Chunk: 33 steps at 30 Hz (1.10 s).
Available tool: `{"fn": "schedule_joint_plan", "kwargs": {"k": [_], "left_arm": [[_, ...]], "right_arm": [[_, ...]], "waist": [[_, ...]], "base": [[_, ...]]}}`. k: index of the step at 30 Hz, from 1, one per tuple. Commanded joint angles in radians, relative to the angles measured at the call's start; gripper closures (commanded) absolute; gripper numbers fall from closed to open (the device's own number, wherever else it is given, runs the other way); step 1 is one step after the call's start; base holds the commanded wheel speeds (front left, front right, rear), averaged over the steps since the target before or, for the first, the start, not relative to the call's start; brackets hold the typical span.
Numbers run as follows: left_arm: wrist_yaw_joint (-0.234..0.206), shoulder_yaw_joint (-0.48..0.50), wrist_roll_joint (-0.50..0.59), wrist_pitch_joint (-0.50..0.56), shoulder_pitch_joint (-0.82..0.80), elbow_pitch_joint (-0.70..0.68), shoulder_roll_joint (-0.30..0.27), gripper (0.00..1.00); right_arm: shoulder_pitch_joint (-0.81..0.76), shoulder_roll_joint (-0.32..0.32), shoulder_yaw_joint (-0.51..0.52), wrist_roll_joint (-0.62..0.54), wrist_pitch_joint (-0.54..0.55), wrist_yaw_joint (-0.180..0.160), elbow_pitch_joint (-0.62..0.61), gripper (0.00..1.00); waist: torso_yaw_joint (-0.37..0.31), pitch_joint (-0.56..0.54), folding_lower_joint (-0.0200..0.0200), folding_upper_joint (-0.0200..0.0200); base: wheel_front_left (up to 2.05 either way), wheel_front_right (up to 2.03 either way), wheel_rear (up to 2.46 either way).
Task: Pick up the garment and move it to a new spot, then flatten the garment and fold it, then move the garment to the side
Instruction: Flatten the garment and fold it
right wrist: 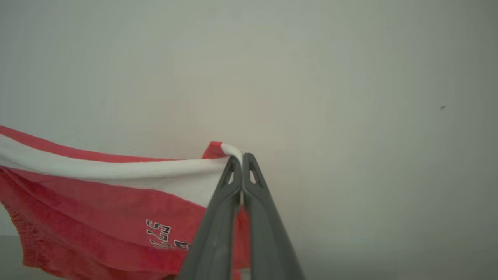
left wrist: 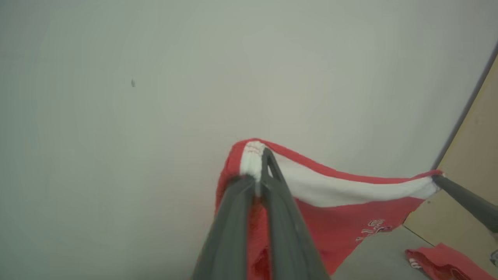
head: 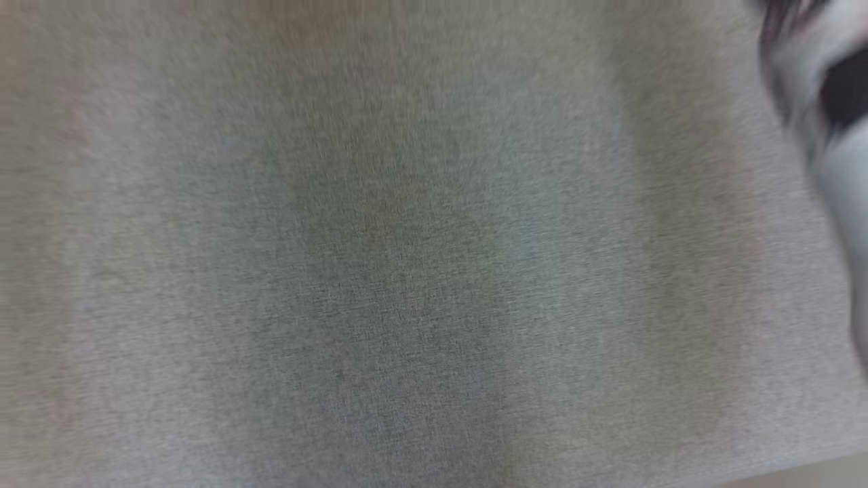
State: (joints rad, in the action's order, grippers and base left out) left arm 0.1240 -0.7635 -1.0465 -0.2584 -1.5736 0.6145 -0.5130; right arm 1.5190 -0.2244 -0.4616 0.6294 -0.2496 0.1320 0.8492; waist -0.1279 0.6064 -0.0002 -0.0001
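Red-and-white garment point(left wrist: 350, 217) stretched between both claws.
Left gripper point(left wrist: 258, 167) and right gripper point(right wrist: 241, 158) each pinch one end of its white band. The long axis runs sideways from lower centre to the frame edge, red cloth hanging below.

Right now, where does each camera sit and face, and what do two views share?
Head: from the head, looks down at a blurred grey surface; pale arm at right edge.
Left wrist: looks along the left gripper, shut on the red-and-white garment; right gripper opposite.
Right wrist: looks along the right gripper, shut on the other corner.
Shared: both wrist views show that stretched garment.
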Motion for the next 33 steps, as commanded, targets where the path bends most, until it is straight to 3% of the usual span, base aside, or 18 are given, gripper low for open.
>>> {"fn": "schedule_joint_plan", "kwargs": {"k": [1, 9, 16, 24, 33], "left_arm": [[-0.02, 0.061, 0.005, -0.007, 0.075, -0.075, -0.015, 1.0], [-0.179, 0.217, 0.106, -0.005, 0.71, -0.51, -0.05, 1.0], [-0.255, 0.287, 0.167, -0.006, 1.171, -0.718, -0.03, 1.0], [-0.233, 0.304, 0.234, -0.006, 1.476, -0.75, 0.037, 1.0], [-0.178, 0.283, 0.287, -0.006, 1.643, -0.693, 0.113, 1.0]], "right_arm": [[-0.084, -0.026, -0.013, 0.021, -0.009, -0.003, -0.045, 1.0], [-0.593, -0.15, -0.049, 0.099, -0.001, -0.003, -0.347, 1.0], [-1.026, -0.205, 0.042, 0.101, 0.076, -0.003, -0.58, 1.0], [-1.452, -0.145, 0.232, 0.024, 0.208, -0.003, -0.813, 1.0], [-1.736, -0.025, 0.367, -0.051, 0.313, -0.003, -0.947, 1.0]], "waist": [[-0.003, -0.118, 0.0002, 0.0001], [0.006, -0.251, 0.0002, 0.0001], [0.013, -0.329, 0.0002, 0.0001], [0.04, -0.382, 0.0002, 0.0001], [0.071, -0.422, 0.0002, 0.0001]], "base": [[0.0, 0.0, 0.0], [0.0, 0.0, 0.0], [0.0, 0.0, 0.0], [0.0, 0.0, 0.0], [0.0, 0.0, 0.0]]}}
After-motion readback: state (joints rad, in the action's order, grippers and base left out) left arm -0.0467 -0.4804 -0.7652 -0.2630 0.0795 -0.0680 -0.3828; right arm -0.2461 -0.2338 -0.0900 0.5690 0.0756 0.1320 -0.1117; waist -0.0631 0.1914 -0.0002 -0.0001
